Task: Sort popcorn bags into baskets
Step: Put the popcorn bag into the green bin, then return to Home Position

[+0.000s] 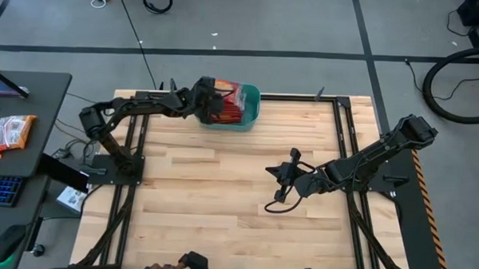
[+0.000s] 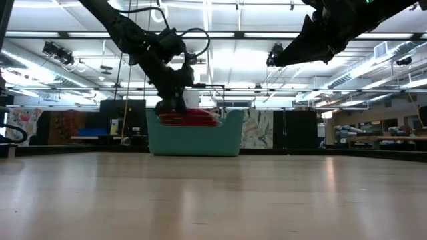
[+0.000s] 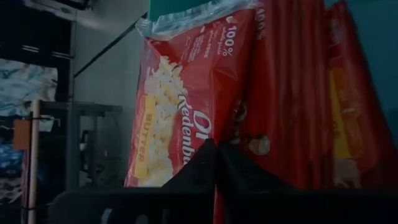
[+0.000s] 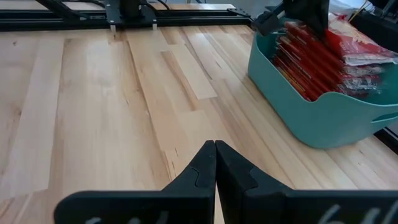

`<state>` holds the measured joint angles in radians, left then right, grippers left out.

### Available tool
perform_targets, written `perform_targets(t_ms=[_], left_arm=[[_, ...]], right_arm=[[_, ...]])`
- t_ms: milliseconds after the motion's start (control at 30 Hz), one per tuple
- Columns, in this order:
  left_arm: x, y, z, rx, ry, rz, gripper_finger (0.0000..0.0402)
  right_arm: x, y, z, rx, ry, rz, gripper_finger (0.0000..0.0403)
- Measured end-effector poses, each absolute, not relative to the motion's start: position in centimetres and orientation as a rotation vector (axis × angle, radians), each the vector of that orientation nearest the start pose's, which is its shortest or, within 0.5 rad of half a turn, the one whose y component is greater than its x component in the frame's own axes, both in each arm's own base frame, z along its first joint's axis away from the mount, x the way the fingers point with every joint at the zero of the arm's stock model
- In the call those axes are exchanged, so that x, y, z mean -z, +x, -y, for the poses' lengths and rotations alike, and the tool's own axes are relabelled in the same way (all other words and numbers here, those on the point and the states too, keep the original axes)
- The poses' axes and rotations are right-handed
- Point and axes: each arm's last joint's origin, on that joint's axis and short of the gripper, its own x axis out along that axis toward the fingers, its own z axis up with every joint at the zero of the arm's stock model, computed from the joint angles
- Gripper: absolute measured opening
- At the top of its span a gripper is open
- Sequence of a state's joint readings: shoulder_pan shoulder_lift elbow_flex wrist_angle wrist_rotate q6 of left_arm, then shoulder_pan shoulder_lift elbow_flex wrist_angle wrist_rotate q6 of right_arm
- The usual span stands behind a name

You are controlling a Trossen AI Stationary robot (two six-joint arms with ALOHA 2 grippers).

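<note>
The teal basket (image 1: 247, 111) sits at the far edge of the bench (image 1: 221, 198), near the middle of that edge, and it is packed with red popcorn bags (image 4: 311, 59) standing on edge in a row. The left tool (image 1: 211, 101) reaches into the basket from its left side — its fingers are clenched on one popcorn bag (image 3: 180, 106), which the left wrist view shows upright against the others. The right tool (image 4: 215, 163) hangs above the bare wood right of the bench's centre, well apart from the basket — its fingers are pressed together, holding nothing.
</note>
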<state>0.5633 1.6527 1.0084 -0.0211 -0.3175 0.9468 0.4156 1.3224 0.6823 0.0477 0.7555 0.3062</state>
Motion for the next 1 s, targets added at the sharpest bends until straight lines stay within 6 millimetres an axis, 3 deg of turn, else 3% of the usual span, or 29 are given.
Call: perform_targets(t_ms=[233,500,767,1000], left_arm=[[-21.2,29.2,-19.2,-0.461,0.725,-0.967,0.0068],[-24.1,29.4,-16.9,-0.496,0.648,-0.806,0.0136],[-27.6,28.1,-14.8,-0.280,0.336,-0.533,0.0119],[-27.9,28.1,-13.3,-0.196,0.243,-0.513,0.0081]], right_arm=[[-21.1,24.7,-8.7,0.402,-0.031,-0.443,0.0009],[-21.0,24.6,-8.7,0.403,-0.034,-0.454,0.0009],[-21.3,23.0,-9.0,0.434,-0.062,-0.419,0.0004],[-19.9,20.2,-7.6,0.382,0.017,-0.273,0.0003]])
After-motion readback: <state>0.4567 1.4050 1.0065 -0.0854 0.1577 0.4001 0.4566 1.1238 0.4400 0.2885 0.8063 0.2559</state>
